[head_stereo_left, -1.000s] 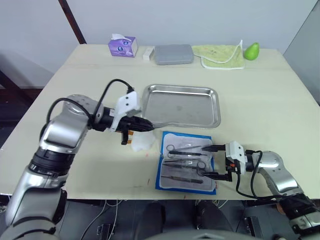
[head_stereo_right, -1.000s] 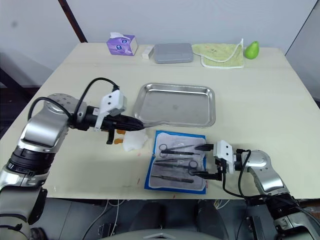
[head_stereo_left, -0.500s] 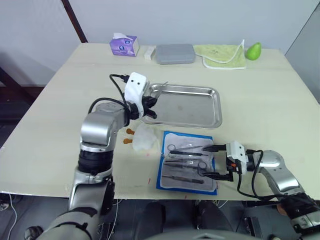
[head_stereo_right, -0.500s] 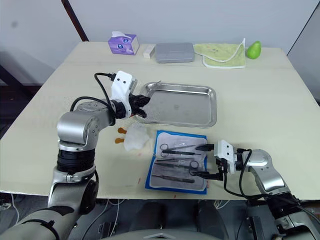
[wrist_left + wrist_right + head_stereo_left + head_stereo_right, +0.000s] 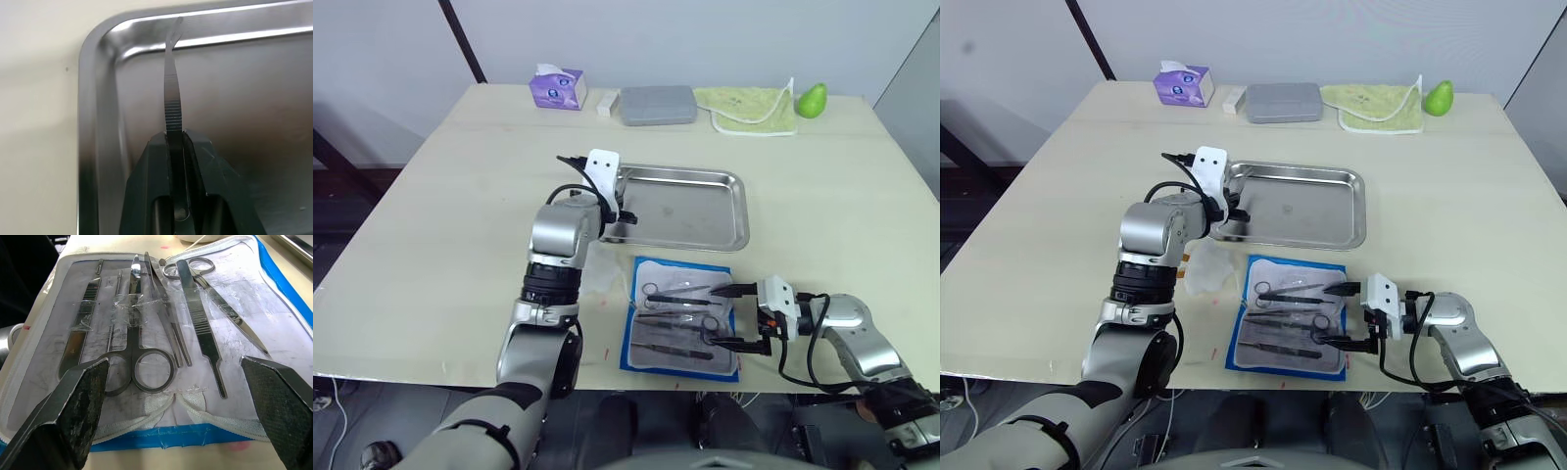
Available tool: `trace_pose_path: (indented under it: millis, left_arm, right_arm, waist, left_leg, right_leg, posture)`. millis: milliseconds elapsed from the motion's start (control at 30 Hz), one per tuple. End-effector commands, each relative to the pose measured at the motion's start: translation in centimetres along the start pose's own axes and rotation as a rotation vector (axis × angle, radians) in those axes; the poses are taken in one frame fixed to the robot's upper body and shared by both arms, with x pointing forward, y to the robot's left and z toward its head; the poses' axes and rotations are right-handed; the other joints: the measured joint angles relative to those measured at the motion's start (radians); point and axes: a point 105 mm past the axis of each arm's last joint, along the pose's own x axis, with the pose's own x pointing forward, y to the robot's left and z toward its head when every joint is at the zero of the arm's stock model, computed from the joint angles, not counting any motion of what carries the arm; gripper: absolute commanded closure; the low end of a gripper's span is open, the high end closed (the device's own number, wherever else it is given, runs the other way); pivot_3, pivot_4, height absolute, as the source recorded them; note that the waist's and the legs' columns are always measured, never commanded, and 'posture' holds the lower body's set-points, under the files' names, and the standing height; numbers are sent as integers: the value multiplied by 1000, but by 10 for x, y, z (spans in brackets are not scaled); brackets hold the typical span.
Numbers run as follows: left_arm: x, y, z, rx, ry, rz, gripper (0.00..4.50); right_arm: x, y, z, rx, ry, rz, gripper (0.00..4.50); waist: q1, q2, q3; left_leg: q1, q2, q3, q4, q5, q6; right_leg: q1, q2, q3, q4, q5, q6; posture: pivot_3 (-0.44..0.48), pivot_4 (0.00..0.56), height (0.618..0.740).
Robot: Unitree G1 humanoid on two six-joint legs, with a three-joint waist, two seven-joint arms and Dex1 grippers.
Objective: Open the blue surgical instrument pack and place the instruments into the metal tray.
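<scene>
Left eye view: pale wooden table (image 5: 440, 235) before white wall (image 5: 705, 39)

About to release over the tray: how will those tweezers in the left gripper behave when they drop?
The tweezers look thin, springy and light, so they may bounce or slide on the shiny metal tray. Pinched at a forward slant in the left gripper, they will likely tip flat.

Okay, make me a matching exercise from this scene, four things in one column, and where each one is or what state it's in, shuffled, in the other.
Things:
1. metal tray
2. blue surgical instrument pack
3. tweezers
4. green pear

Places or states:
A. far right corner of the table
B. pinched in the left gripper, over a tray corner
C. lying open in front of the right gripper
D. mid-table, bare bottom

Pairs: 1-D, 2-C, 3-B, 4-A
</scene>
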Motion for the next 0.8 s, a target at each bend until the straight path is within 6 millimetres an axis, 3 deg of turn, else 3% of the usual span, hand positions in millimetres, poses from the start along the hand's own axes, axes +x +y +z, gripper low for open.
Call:
trace_pose_path:
  millis: [33, 400, 700, 800]
  left_arm:
    - [-4, 6, 4, -2, -24, 26, 4426]
    - [-1, 9, -11, -19, 9, 46, 4426]
    - [-1, 7, -11, -36, 9, 35, 4426]
    - [-2, 6, -10, -39, 7, 33, 3319]
  right_arm:
    - [-6, 9, -27, 102, 95, 2, 0]
    - [-4, 9, -27, 102, 91, -2, 0]
    - [-3, 7, -26, 101, 90, -2, 0]
    - [-3, 7, -26, 100, 90, -3, 0]
  waist:
    - [0, 0, 0]
    - [1, 0, 0]
    - [0, 0, 0]
    - [0, 0, 0]
  left_leg:
    - [0, 0, 0, 0, 0, 0]
    - [0, 0, 0, 0, 0, -1]
    - [0, 0, 0, 0, 0, -1]
    - [0, 0, 0, 0, 0, -1]
  right_leg:
    - [0, 0, 0, 0, 0, 0]
    - [0, -1, 0, 0, 0, 0]
    - [0, -1, 0, 0, 0, 0]
    - [0, -1, 0, 0, 0, 0]
  posture:
    - [0, 150, 740]
    - [0, 150, 740]
    - [0, 150, 740]
    - [0, 150, 740]
